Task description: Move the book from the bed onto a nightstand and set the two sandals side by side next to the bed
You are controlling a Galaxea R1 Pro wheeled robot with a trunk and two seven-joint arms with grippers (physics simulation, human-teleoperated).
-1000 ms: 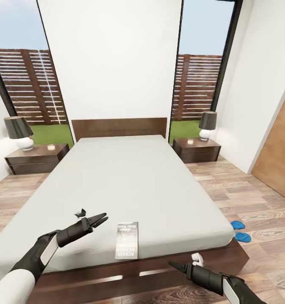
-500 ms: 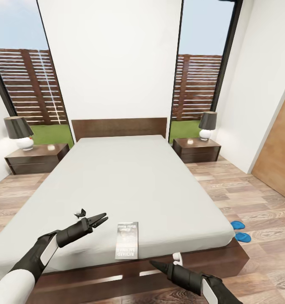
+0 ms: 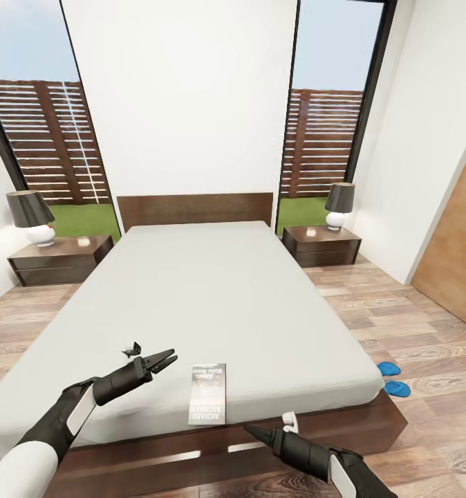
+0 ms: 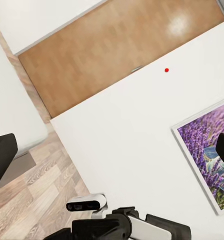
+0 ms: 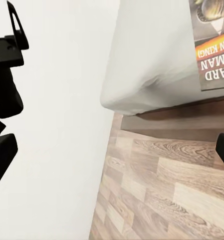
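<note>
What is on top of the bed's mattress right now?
Only the book lies flat on the mattress, near its foot edge. The left gripper hovers beside it. What lies under the book is covered.

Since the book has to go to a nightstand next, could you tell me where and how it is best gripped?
The book lies flat on the mattress at the foot edge of the bed, its short end almost at that edge. I would pinch that near end, fingers above and below, coming in low from the foot; a flat thin book offers little else.
</note>
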